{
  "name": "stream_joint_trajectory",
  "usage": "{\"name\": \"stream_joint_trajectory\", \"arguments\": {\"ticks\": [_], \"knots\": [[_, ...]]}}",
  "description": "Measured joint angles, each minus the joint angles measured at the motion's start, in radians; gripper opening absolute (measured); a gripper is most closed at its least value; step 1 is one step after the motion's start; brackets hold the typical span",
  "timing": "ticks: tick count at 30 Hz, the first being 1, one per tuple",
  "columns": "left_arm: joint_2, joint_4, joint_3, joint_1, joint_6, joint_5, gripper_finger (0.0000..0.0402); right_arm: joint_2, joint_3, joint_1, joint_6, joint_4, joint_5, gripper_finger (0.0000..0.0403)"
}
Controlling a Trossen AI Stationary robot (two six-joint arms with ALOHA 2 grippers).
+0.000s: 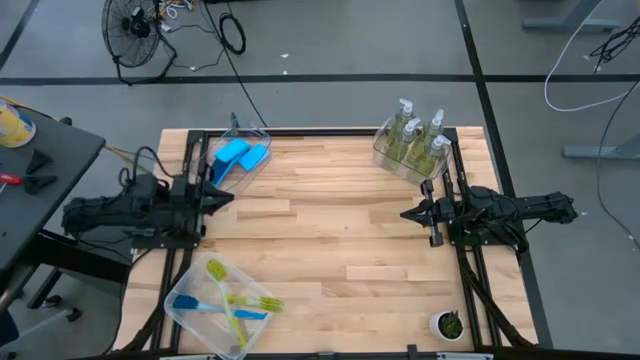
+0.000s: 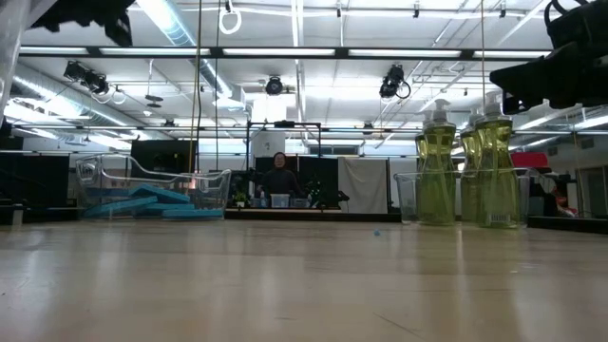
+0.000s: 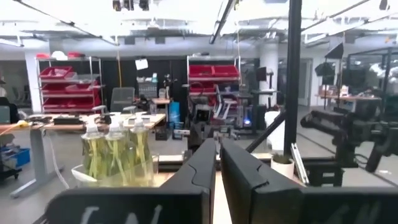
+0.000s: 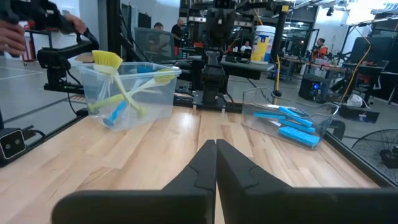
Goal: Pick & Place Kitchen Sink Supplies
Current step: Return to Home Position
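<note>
Several clear pump bottles of yellow-green soap stand in a clear bin at the far right corner; they also show in the low view and the left wrist view. Flat blue sponges lie in a bin at the far left. Yellow-green and blue dish brushes lie in a bin at the near left. My left gripper moves shut at the left edge. My right gripper waits shut at the right edge. Neither touches anything.
A small white pot with a green plant stands at the near right corner. The wooden tabletop lies bare between the two arms. A person sits far behind the table. A hand shows at the room's edge.
</note>
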Motion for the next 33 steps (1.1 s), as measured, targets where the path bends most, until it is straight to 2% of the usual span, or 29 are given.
{"name": "stream_joint_trajectory", "arguments": {"ticks": [10, 15, 24, 29, 33], "knots": [[-0.161, 0.148, -0.19, 0.008, 0.008, 0.0, 0.003, 0.0, 0.0, 0.0, 0.0, 0.0, 0.0, 0.0011], [-0.162, 0.177, -0.231, 0.007, 0.006, -0.013, 0.003, 0.0, 0.0, 0.0, 0.0, 0.0, 0.0, 0.0011], [-0.161, 0.161, -0.299, 0.007, -0.043, -0.065, 0.003, 0.0, 0.0, 0.0, 0.0, 0.0, 0.0, 0.0011], [-0.163, 0.142, -0.299, 0.008, -0.014, -0.089, 0.003, 0.0, 0.0, 0.0, 0.0, 0.0, 0.0, 0.0011], [-0.162, 0.058, -0.299, 0.008, -0.019, -0.112, 0.003, 0.0, 0.0, 0.0, 0.0, 0.0, 0.0, 0.0011]]}}
